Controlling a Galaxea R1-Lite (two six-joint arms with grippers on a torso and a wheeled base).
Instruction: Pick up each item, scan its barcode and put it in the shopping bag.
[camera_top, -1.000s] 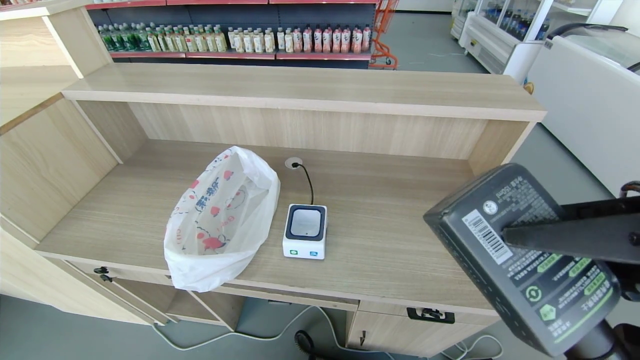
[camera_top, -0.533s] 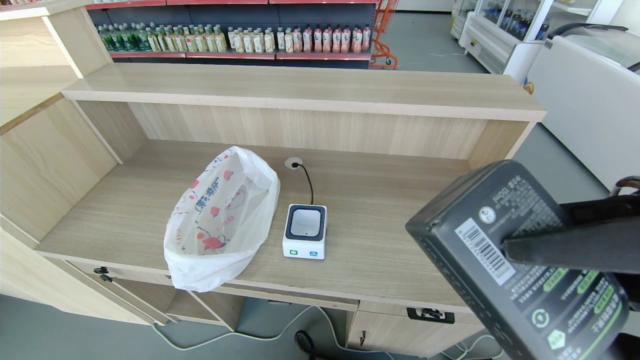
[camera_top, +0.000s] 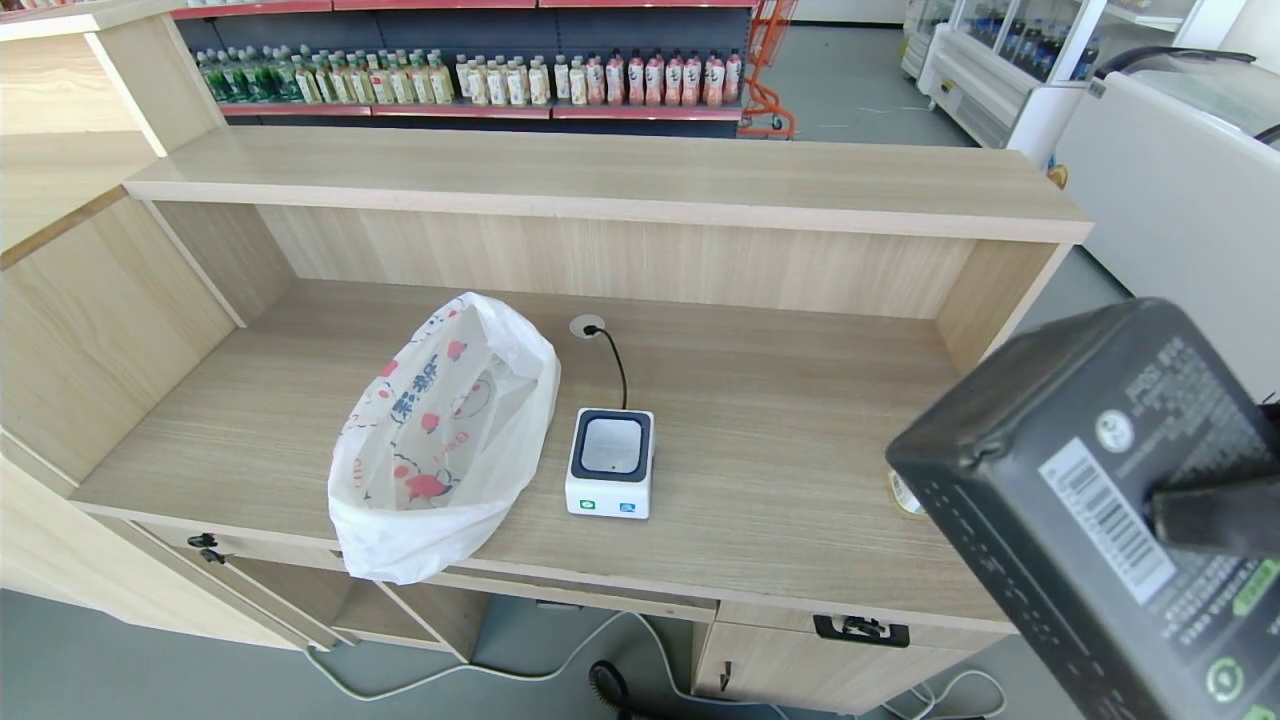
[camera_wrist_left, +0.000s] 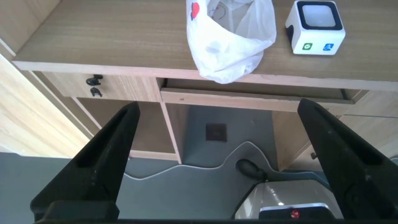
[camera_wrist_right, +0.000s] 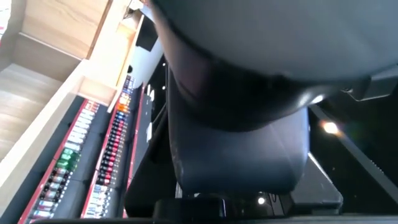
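A dark grey package (camera_top: 1090, 500) with a white barcode label (camera_top: 1110, 520) facing up hangs above the counter's right front corner. My right gripper (camera_top: 1170, 512) is shut on it, with one black finger (camera_top: 1220, 520) lying beside the label. The same package (camera_wrist_right: 249, 74) looms very close in the right wrist view. The white shopping bag (camera_top: 440, 440) with red print lies open on the counter's left half. The white scanner (camera_top: 610, 462) stands just right of the bag. My left gripper (camera_wrist_left: 219, 109) hangs open in front of the counter, facing the bag (camera_wrist_left: 230, 31) and scanner (camera_wrist_left: 314, 25).
The wooden counter (camera_top: 780, 440) has a raised back shelf and side walls. The scanner's black cable (camera_top: 615, 365) runs to a hole at the back. A small round item (camera_top: 903, 495) peeks from behind the package. Drinks shelves and freezers stand beyond.
The package in my right gripper first came left, then moved right and closer to the head camera. That uncovered a small round item on the counter. Bag and scanner stayed put.
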